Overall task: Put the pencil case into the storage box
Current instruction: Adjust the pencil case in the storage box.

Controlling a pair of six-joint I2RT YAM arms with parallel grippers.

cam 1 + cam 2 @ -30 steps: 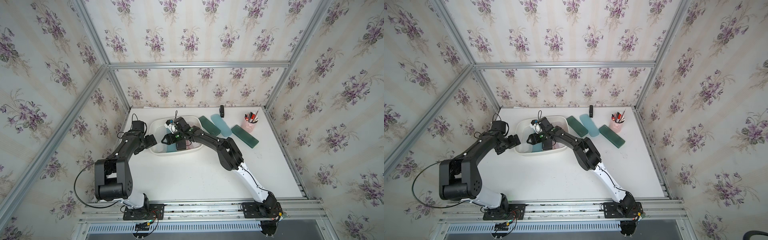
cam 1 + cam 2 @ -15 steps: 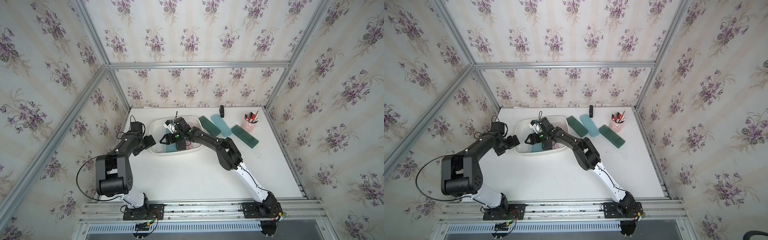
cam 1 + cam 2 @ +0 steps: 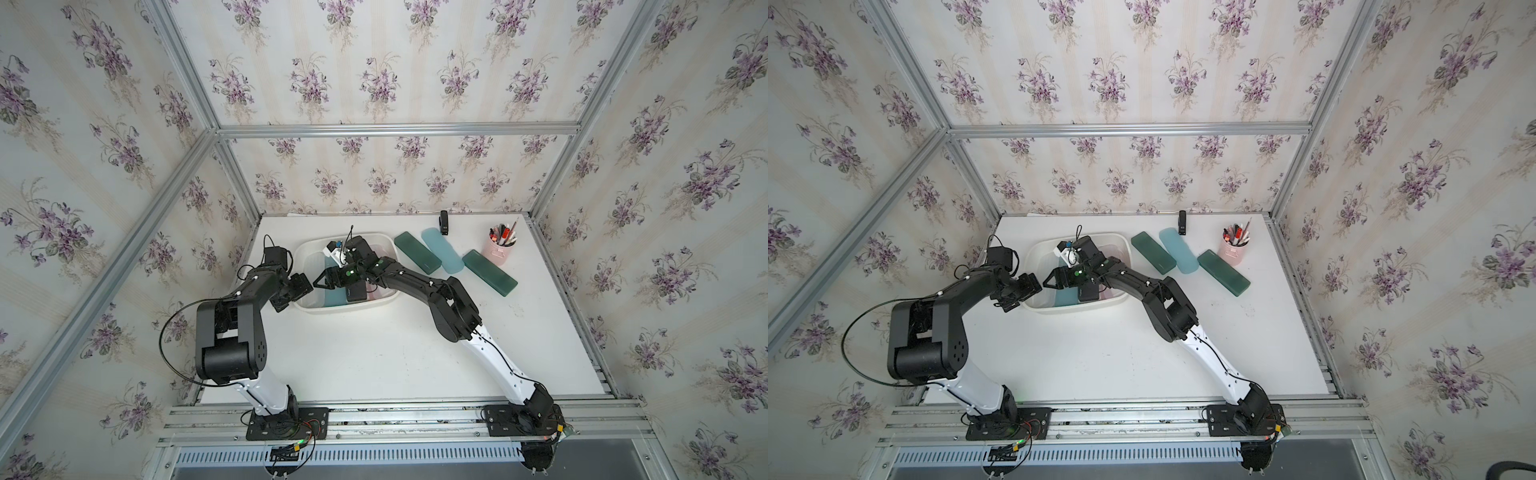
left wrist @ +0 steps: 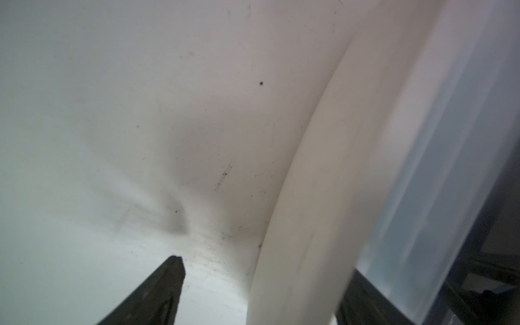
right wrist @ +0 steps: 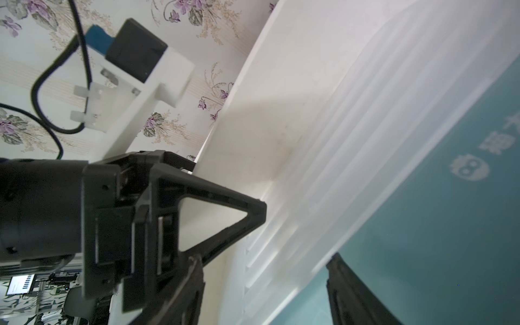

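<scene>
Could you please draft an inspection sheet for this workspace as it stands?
Surface: white table, faint specks.
Job's things: storage box holds a blue-green pencil case; row of three cases lies outside, to its right.
Clutter: pink pen cup; small black item at the table's back edge.
Grippers: left gripper astride the box's rim, jaws apart; right gripper inside the box, grip unclear.
Cables: black cable loops beside the left arm.
Surroundings: floral wallpaper, aluminium frame.
</scene>
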